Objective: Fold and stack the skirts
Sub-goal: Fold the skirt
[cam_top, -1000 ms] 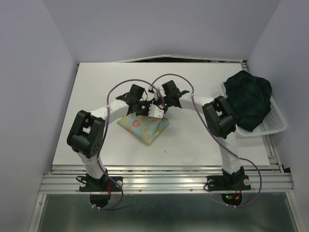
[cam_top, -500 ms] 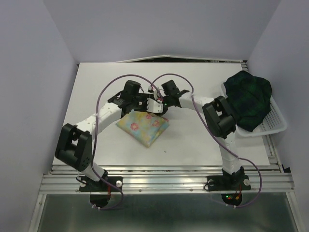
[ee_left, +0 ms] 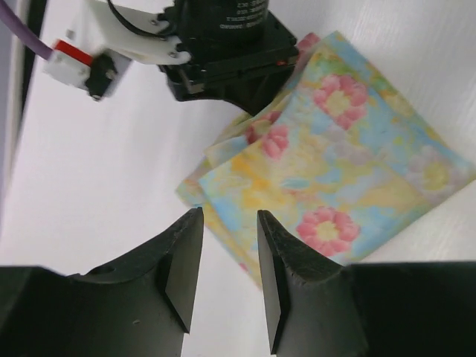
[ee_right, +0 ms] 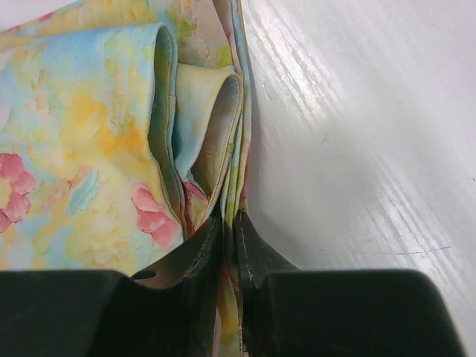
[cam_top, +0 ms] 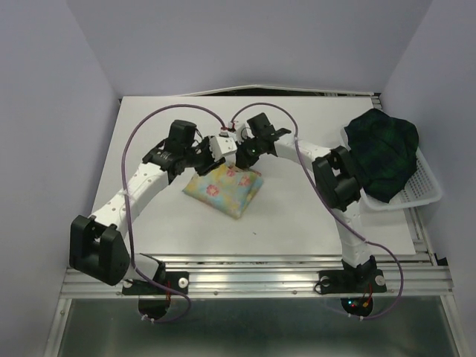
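Note:
The pale yellow floral skirt (cam_top: 224, 189) lies folded in a small packet on the white table (cam_top: 149, 216). In the right wrist view my right gripper (ee_right: 228, 230) is shut on the stacked edge layers of the floral skirt (ee_right: 89, 149) at its far corner. From above, the right gripper (cam_top: 239, 162) sits at that corner. My left gripper (cam_top: 210, 158) hovers just left of it, open. In the left wrist view the left gripper (ee_left: 227, 275) is empty, with the floral skirt's edge showing between and beyond its fingertips. The dark plaid skirt (cam_top: 383, 149) lies bunched in the basket.
A white mesh basket (cam_top: 425, 190) sits at the table's right edge under the plaid skirt. The right arm's wrist (ee_left: 223, 44) shows close ahead of the left gripper. Purple cables arch over both arms near the table's middle.
My left gripper has opened, let go of the floral skirt and drawn back to the left. The right gripper stays at the skirt's far corner, which has shifted slightly.

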`<state>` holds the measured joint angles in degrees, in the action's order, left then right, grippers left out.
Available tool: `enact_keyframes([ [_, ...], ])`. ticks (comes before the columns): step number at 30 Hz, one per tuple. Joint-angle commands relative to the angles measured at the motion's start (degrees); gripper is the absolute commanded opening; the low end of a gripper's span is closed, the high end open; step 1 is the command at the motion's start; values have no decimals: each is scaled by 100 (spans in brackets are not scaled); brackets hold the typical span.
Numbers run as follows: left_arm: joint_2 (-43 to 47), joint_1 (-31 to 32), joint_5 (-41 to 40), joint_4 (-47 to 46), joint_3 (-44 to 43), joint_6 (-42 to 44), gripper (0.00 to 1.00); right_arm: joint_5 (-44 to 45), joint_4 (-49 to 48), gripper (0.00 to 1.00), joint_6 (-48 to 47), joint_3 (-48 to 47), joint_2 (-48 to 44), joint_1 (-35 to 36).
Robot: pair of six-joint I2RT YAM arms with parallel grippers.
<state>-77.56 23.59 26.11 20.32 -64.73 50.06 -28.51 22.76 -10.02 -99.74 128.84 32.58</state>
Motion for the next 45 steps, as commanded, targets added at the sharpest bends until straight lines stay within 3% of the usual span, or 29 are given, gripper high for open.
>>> enact_keyframes([
  [1, -84, 14, 631, -115, 302, -1761, 46, 21, 176, 19, 176, -405, -165, -41],
  [6, -364, 31, 791, -914, 716, -3472, 47, 126, 202, 20, 264, -537, -262, -41],
  [8, -576, -4, 1045, -1229, 899, -3757, 46, 319, 202, 20, 255, -616, -236, -41],
  [13, -1232, -206, 1431, -2425, 1419, -5231, 45, 575, 211, 43, 439, -1037, -385, -251],
  [17, -2244, -407, 1791, -2822, 1009, -5858, 40, 321, 456, 45, 720, -1135, -779, -410],
  [22, -3387, -707, 2091, -3119, 207, -6700, 39, -855, 195, 47, 1780, -91, -1386, -463],
  [25, -3799, -795, 2232, -3411, -65, -6957, 39, -1726, -682, 47, 2886, 1164, -1773, -463],
  [27, -3977, -874, 2354, -3683, -224, -7228, 39, -2069, -1754, 50, 3573, 1989, -1897, -463],
  [31, -3847, -936, 2417, -3807, -277, -7256, 45, -2089, -2215, 52, 3779, 2109, -1485, -463],
  [32, -3706, -953, 2408, -3859, -173, -7195, 51, -1879, -2476, 52, 3832, 2091, -1415, -463],
  [36, -2749, -1032, 1733, -3544, -14, -6844, 59, -932, -2628, 51, 3762, 1986, -967, -515],
  [39, -1914, -989, 741, -3184, 83, -6641, 66, -709, -2558, 51, 3815, 1766, -554, -586],
  [40, -1608, -910, -54, -2983, 66, -6615, 67, -708, -2532, 51, 3841, 1722, -518, -586],
  [43, -1167, -462, -1260, -2314, 21, -6456, 68, -1120, -2662, 54, 4182, 1634, -648, -586],
  [45, -999, -42, -1642, -2146, 214, -6439, 68, -1750, -2926, 62, 4367, 1564, -990, -586],
])
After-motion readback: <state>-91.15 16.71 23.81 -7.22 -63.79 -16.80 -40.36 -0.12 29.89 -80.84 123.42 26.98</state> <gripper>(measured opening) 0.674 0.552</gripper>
